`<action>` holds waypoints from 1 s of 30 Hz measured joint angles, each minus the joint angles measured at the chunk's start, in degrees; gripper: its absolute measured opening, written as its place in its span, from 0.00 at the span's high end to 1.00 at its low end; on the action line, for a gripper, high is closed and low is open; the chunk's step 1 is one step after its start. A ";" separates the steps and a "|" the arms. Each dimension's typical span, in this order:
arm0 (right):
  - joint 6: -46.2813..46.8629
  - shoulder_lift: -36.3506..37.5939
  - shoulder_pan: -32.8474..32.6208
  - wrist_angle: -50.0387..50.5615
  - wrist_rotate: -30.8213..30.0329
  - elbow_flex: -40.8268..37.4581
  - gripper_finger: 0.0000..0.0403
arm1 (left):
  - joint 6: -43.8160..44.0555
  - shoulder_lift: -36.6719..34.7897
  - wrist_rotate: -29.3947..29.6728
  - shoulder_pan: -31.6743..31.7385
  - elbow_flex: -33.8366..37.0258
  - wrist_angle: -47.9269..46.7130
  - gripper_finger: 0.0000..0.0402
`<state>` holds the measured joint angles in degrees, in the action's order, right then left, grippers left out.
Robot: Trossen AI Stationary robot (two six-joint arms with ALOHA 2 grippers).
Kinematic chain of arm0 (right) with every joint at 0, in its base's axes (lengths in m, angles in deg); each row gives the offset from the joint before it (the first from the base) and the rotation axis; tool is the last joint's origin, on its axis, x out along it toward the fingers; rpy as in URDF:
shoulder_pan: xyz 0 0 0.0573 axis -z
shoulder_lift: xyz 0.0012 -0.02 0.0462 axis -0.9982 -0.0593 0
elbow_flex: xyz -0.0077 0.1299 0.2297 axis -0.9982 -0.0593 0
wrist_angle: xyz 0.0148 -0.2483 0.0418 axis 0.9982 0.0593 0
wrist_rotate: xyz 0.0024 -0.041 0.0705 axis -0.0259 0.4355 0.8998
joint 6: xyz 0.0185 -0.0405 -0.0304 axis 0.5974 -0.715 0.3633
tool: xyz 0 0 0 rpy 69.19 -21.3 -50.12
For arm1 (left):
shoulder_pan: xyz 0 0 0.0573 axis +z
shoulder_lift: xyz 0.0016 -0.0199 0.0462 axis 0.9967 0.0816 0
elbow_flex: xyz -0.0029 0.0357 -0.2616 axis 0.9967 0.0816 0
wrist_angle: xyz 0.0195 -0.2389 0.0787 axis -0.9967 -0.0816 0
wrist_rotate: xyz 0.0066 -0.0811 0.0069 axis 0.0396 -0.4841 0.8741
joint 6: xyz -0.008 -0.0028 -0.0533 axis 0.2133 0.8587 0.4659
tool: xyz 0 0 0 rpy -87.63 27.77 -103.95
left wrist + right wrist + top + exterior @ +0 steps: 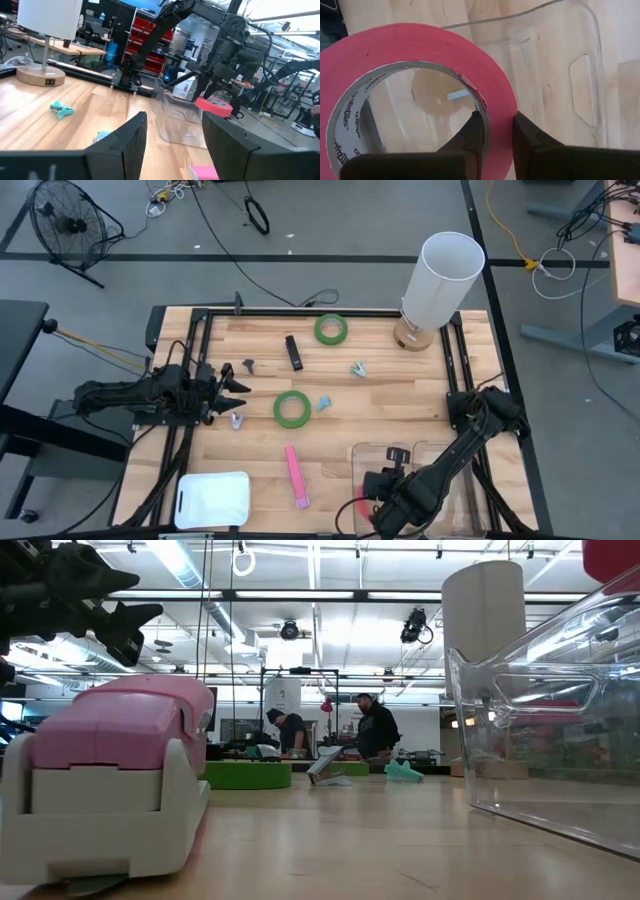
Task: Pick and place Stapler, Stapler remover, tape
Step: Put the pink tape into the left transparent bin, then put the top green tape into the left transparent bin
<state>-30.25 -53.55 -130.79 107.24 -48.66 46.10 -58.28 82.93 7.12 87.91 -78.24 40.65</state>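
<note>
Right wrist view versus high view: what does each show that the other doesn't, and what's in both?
Only the right wrist view shows the right gripper shut on the wall of the red-pink tape roll, one finger inside the ring and one outside.

Only the high view shows the two green tape rolls, the pink stapler, the white lamp and the left gripper, open over the table's left side.

Both show the clear bin below the right gripper, on the wooden table.
</note>
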 joint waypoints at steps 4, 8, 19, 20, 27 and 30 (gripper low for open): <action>1.03 0.00 -0.42 0.66 -0.49 -1.10 0.87 | -0.04 0.00 0.00 0.00 0.00 -0.20 0.51; 2.03 0.00 -0.45 0.54 -0.53 -2.03 0.87 | -0.07 0.00 0.01 0.00 -0.01 -0.20 0.51; 3.51 0.00 -0.43 1.75 -0.59 -2.35 0.70 | -0.09 0.00 0.01 0.00 -0.01 -0.22 0.51; 4.03 0.00 -0.43 1.72 -0.59 -2.35 0.65 | -0.09 0.00 0.02 0.00 -0.01 -0.21 0.51; 5.55 0.00 -0.43 2.52 -1.05 -2.35 0.40 | -0.09 0.00 0.02 0.00 -0.01 -0.20 0.51; 5.57 0.00 -0.43 3.46 -1.63 -2.35 0.38 | -0.07 0.00 0.00 0.00 0.00 -0.22 0.51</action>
<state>-24.69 -53.55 -131.22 110.70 -50.29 43.76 -58.34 82.93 7.12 87.91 -78.24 40.43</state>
